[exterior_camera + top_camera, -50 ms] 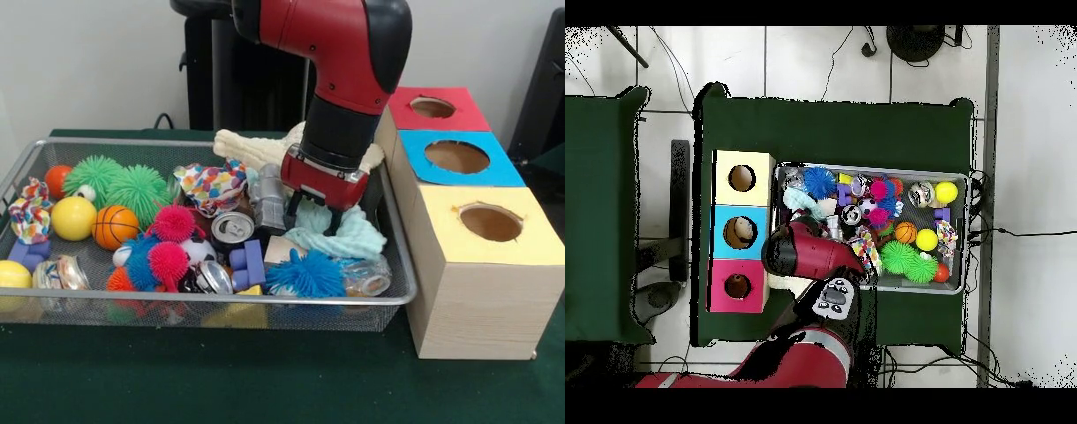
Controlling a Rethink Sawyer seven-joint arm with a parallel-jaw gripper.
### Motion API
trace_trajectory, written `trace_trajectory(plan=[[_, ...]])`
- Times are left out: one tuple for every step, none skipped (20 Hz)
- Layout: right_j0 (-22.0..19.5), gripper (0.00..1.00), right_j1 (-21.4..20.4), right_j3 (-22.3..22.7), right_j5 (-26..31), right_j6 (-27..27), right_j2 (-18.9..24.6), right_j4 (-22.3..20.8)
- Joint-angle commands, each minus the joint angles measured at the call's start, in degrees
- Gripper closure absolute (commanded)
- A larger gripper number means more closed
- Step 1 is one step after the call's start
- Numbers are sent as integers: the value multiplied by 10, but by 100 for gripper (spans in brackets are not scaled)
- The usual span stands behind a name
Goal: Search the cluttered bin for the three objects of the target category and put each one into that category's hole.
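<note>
The mesh bin (pixel 402 296) lies nearest, its right rim just beside three boxes: yellow (pixel 490 256), blue (pixel 455 157), red (pixel 433 108). My gripper (pixel 311 215) is sunk into the pale green cloth (pixel 340 234); I cannot tell its grasp or the target category. I risk dragging cloth along, spilling the two cans (pixel 231 230) I count.

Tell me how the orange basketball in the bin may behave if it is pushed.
The orange basketball is round, so it would probably roll. The yellow ball touches it on one side, so it may stop soon or nudge that ball.
</note>
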Motion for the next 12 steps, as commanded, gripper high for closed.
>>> trace_trajectory(plan=[[-37, 0, 56, -123, -43, 39, 6, 4], [-44, 0, 55, -127, -43, 33, 10, -4], [-51, 0, 53, -130, -41, 27, 13, -10], [-58, 0, 50, -131, -42, 22, 16, -18], [-64, 0, 43, -129, -41, 17, 20, -26], [-74, 0, 37, -125, -40, 11, 27, -38], [-85, 0, 28, -118, -38, 6, 38, -50], [-98, 0, 18, -110, -32, 0, 49, -62], [-107, 0, 6, -100, -30, -3, 54, -73], [-116, 0, -5, -92, -23, -8, 58, -85], [-129, 0, -19, -81, -16, -14, 66, -98], [-139, 0, -30, -73, -10, -19, 71, -109]])
